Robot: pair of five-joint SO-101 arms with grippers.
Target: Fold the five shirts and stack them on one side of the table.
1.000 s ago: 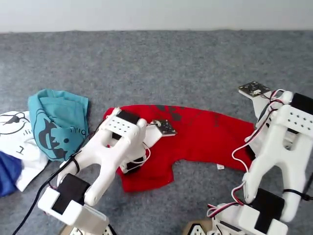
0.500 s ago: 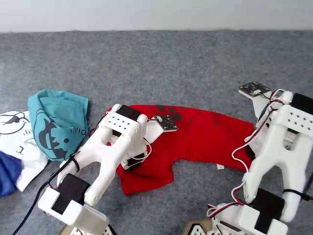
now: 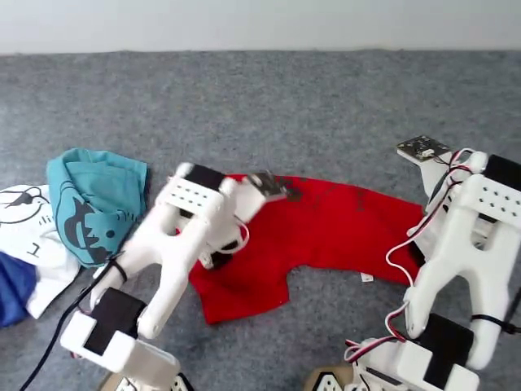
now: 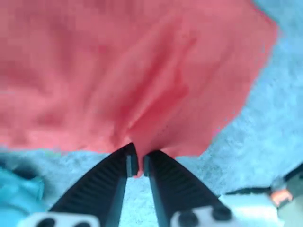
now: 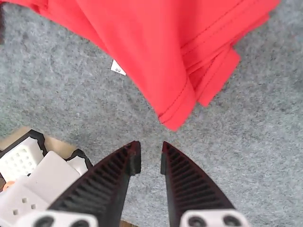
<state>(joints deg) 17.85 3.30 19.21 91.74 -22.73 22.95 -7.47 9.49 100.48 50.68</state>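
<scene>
A: The left tool [image 4: 136, 163] is pinched shut on the red shirt [image 3: 342, 228] at its left edge, mid tabletop [image 3: 326, 106]. The right tool [image 5: 147, 158] hangs slightly parted and empty near the shirt's right corner.
B: Light, limp cloth. It will likely sag, so grip hems and corners.

Passage is left over the grey table [image 3: 326, 106] beyond the red shirt [image 3: 342, 228]; the left edge is blocked by the teal shirt [image 3: 94, 204], white shirt [image 3: 28, 236] and blue shirt [image 3: 12, 285].

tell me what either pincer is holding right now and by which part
The left pincer pinches the red shirt by a fold at its edge. The right pincer holds nothing.
</scene>
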